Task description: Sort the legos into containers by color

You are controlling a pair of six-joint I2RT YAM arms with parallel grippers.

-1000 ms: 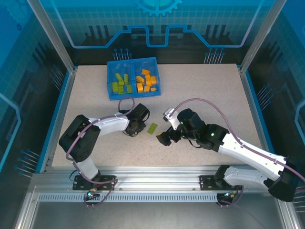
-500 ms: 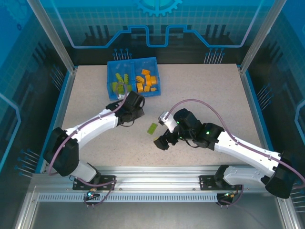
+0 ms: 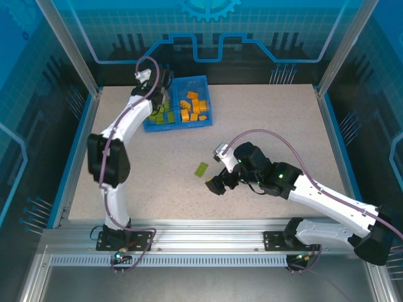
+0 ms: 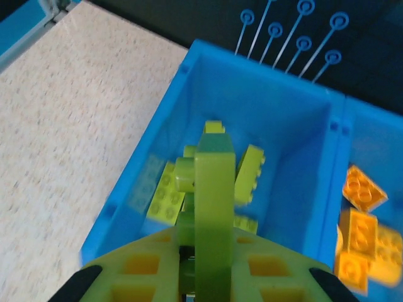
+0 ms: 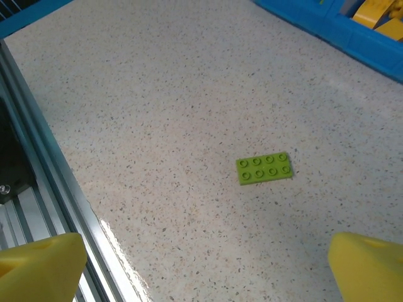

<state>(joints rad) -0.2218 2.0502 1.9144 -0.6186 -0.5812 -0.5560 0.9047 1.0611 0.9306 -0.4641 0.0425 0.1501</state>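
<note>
Green lego (image 4: 214, 189) clamped in left hand (image 3: 163, 88), clear from wrist; right hand (image 3: 214, 185) wide above loose plate (image 5: 264, 168).

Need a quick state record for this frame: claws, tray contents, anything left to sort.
left claw: shut on held green lego, above the left compartment of the tray
right claw: open, holding nothing, above the table
left compartment: green legos
right compartment: orange legos
left to sort: loose green lego, flat, studs up, on the table apart from the tray
</note>
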